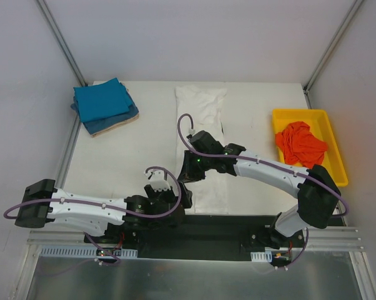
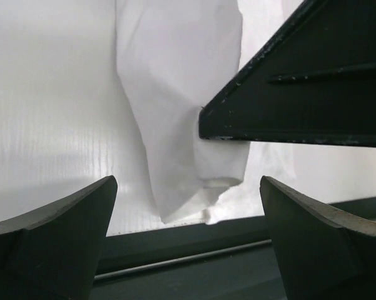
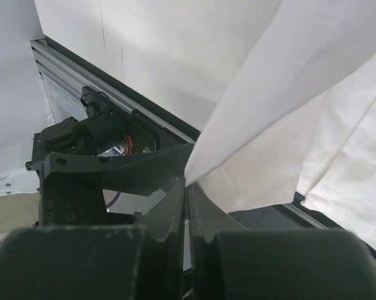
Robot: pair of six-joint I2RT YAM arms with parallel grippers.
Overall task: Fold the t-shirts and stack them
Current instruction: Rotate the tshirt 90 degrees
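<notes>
**mid-fold on the white shirt, near edge of the bench**

grips a lifted edge of the white t-shirt (image 1: 203,119) in the right hand (image 3: 187,187), clenched tight on the cloth, above the near edge of the bench (image 1: 125,162) about midway along it. holds the left hand (image 2: 187,184) released and spread wide, just beside the hanging fold, touching nothing as far as can be told. leaves the rest of the shirt lying flat in a long strip that runs from the near edge to the far edge.

looks like the lengthwise fold, near end over toward far end. to do it well:
- take the drooping free corner with the left hand first, to avoid dragging a crease.
- lift only enough to clear the layer beneath.
- carry straight along the strip toward the far edge, both hands level.
- lay down with edges matched, then let go and smooth.

shows folded teal-blue t-shirts (image 1: 100,100) atop a tan t-shirt (image 1: 116,124) at the far left corner. shows an orange-red t-shirt (image 1: 300,144) crumpled in the yellow tray (image 1: 294,117) at the right edge, not yet folded.
</notes>
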